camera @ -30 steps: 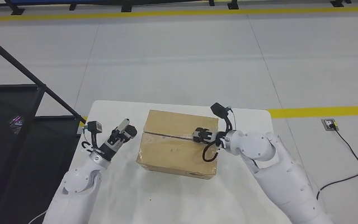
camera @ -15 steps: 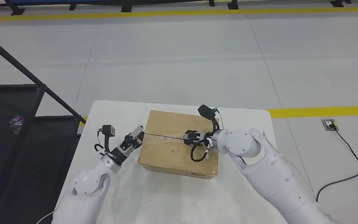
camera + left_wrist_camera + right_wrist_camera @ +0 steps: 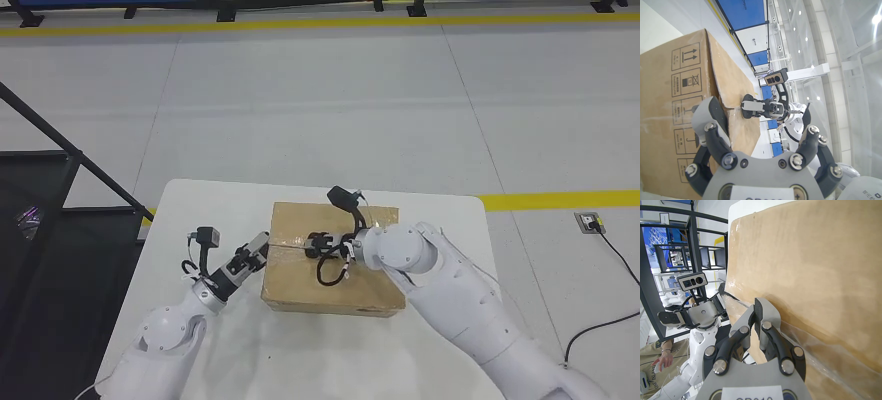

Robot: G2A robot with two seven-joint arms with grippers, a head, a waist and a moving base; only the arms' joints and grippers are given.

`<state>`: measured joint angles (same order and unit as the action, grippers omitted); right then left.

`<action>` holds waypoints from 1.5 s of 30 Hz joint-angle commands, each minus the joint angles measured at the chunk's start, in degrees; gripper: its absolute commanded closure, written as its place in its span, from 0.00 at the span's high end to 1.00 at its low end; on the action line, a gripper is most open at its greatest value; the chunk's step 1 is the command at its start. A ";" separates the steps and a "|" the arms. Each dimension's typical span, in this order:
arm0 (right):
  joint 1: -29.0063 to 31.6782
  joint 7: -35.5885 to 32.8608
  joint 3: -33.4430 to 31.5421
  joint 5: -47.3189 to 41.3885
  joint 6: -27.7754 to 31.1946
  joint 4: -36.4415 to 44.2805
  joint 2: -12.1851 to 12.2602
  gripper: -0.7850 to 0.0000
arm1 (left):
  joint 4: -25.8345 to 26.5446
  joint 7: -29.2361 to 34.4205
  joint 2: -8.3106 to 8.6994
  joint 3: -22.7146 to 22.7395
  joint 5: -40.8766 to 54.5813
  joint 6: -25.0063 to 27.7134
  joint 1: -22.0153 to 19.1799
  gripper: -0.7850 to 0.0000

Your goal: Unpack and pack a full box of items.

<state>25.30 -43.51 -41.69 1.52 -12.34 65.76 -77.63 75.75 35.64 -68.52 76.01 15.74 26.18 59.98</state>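
One closed cardboard box point(image 3: 335, 270) sits mid-way across the white bench point(image 3: 200, 215), its top flaps shut and sealed by a strip of clear tape point(image 3: 300, 243) running left to right along the seam. Printed handling symbols point(image 3: 685, 75) cover its left end. Off the bench's far left corner a black pole point(image 3: 70, 150) slants across the floor, and a yellow line point(image 3: 560, 200) marks the floor to the right. The left gripper point(image 3: 257, 250) is at the box's left end, spread wide and holding nothing, one finger point(image 3: 715, 109) close against the upper edge where the tape folds over. The right gripper point(image 3: 318, 244) lies low over the box top, fingers pressed together and empty, tips at the taped seam
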 commanded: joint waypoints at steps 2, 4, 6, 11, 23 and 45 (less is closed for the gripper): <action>-1.16 -0.30 1.54 -1.17 1.23 -1.84 -1.18 0.00 | -0.10 -0.16 -0.14 -0.59 0.11 0.47 -0.13 1.00; -1.95 -0.69 2.60 -1.77 2.04 -3.22 -1.99 0.00 | -0.16 -0.69 -0.23 -0.77 0.44 1.26 -0.15 1.00; -2.67 -1.11 3.56 -2.34 2.86 -4.53 -2.79 0.00 | -0.28 -1.49 -0.32 -0.72 0.96 1.94 -0.11 1.00; -3.98 -1.93 5.06 -3.02 4.52 -7.08 -4.34 0.00 | -0.68 -2.89 -0.28 0.46 2.18 2.95 0.06 1.00; -2.62 -3.86 1.31 -0.09 5.46 -5.80 -3.30 0.00 | -0.63 -2.69 0.04 2.62 3.23 2.95 0.45 1.00; 16.54 -9.83 -21.07 12.92 -2.73 15.78 6.42 0.00 | -1.11 -2.96 0.38 4.71 3.61 2.69 1.17 1.00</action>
<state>41.07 -53.52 -61.73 14.13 -14.61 80.90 -71.48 74.55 32.71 -68.14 80.77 19.43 28.90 61.12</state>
